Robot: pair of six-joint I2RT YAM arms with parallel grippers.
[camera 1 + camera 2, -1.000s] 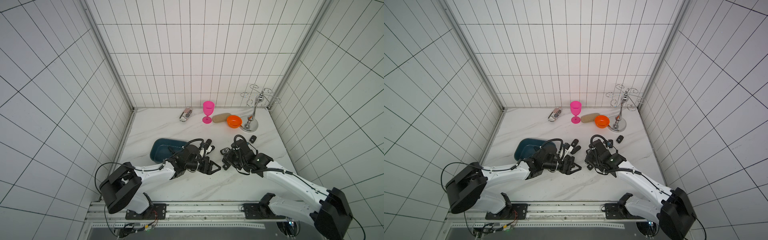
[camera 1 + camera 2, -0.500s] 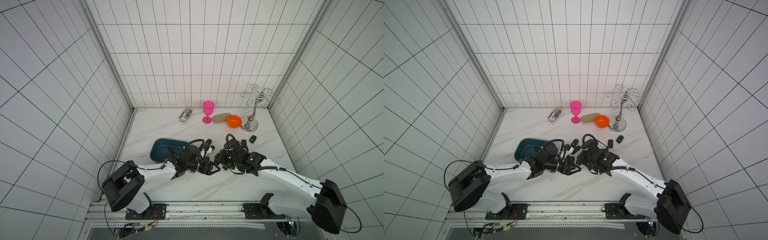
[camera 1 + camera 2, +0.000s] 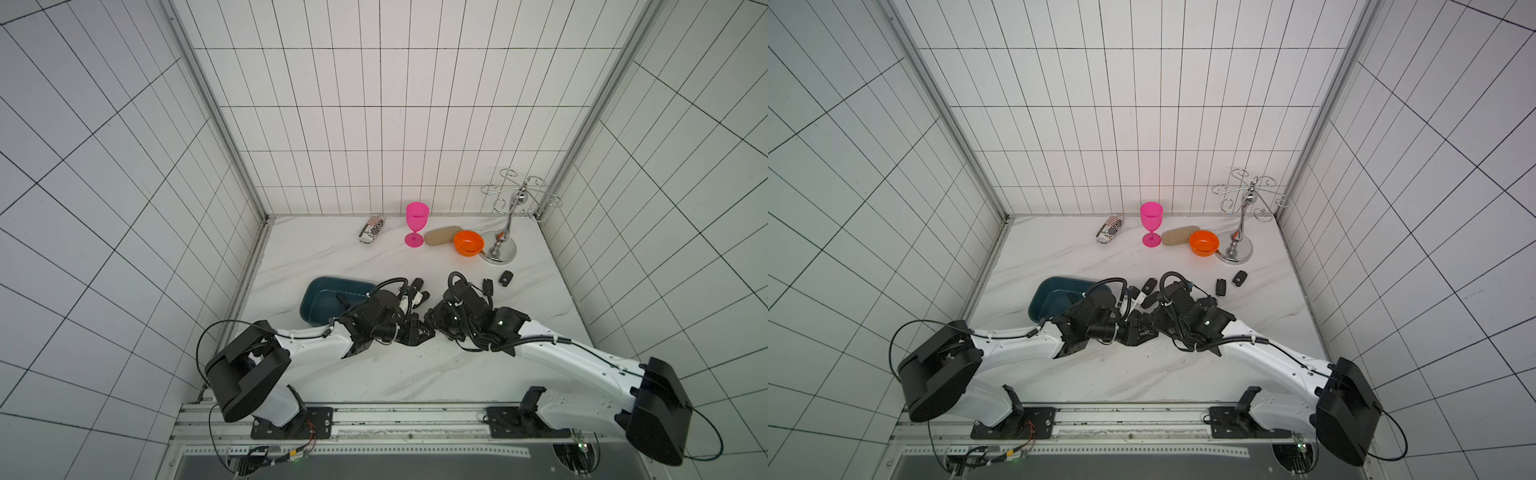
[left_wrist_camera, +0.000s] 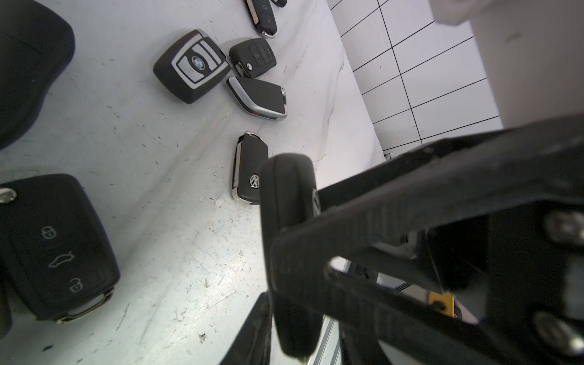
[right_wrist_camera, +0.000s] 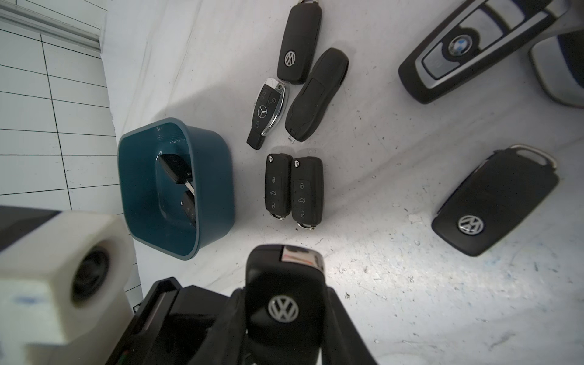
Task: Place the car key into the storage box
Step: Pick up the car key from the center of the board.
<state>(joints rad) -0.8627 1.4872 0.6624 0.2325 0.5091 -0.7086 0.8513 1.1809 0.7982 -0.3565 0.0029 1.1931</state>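
Note:
A black VW car key point(image 5: 284, 303) is held clear of the table, with my right gripper point(image 5: 284, 295) shut on its two long edges. In both top views my right gripper point(image 3: 433, 323) meets my left gripper point(image 3: 417, 332) head-on at mid table, just right of the storage box. My left gripper point(image 4: 298, 328) straddles the same key point(image 4: 289, 221) across its flat faces; a thin gap still shows beside one finger. The storage box point(image 3: 316, 297) point(image 5: 218, 177), a dark teal tub, holds two black keys point(image 5: 175, 167).
Several other black key fobs point(image 5: 294, 186) lie on the marble beside the box and under the grippers, and two more point(image 3: 505, 278) lie further right. Along the back wall stand a pink goblet point(image 3: 416, 224), an orange bowl point(image 3: 468, 243), a chrome stand point(image 3: 500, 249) and a patterned drink can.
My right arm has carried the key leftward to the left gripper. The left jaws, wide a second ago, have narrowed around the key.

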